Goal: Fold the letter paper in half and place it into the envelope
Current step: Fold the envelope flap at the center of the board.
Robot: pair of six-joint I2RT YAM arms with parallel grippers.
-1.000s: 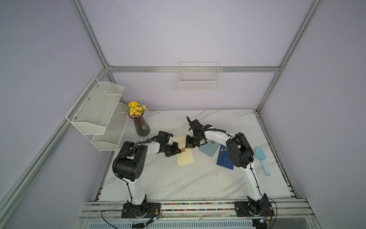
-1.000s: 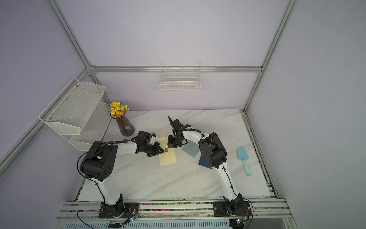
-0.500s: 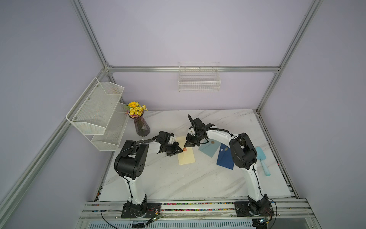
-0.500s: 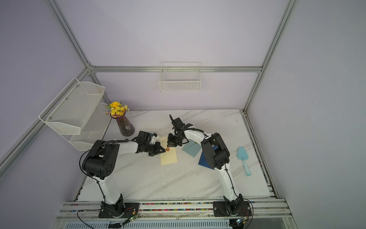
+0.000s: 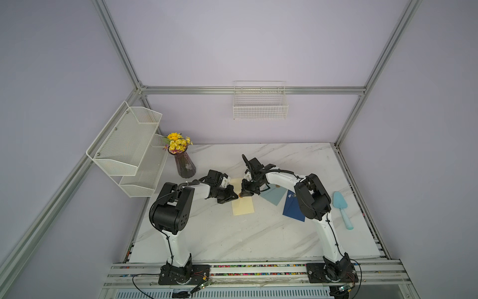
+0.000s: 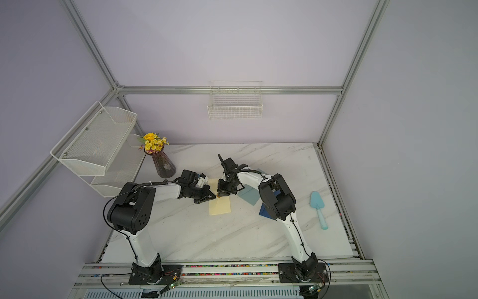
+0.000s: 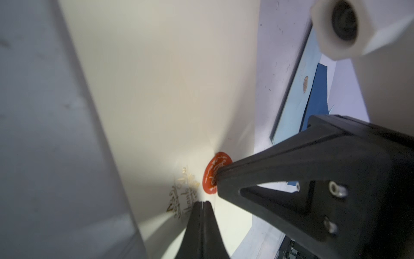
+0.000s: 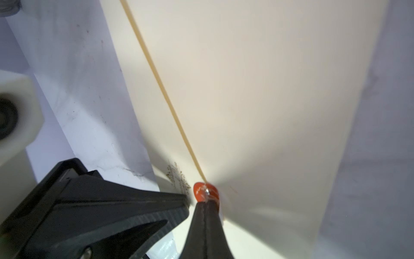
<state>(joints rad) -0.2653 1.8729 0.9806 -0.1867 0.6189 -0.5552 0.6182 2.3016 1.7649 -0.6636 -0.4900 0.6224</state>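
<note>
Two pincers, both pressed together: right pincer (image 5: 243, 194) tip touches the red seal (image 7: 209, 177), left pincer (image 5: 236, 198) just beside, cream envelope (image 5: 243, 208) stretching lengthwise from both toward the arm bases.

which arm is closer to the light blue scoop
Right. The right arm has its elbow just beside the scoop; the left arm is on the opposite side of the workspace, next to the flower vase.

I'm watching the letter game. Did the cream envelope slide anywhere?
No. The cream envelope lies where it did, just as close to the light blue envelope.
</note>
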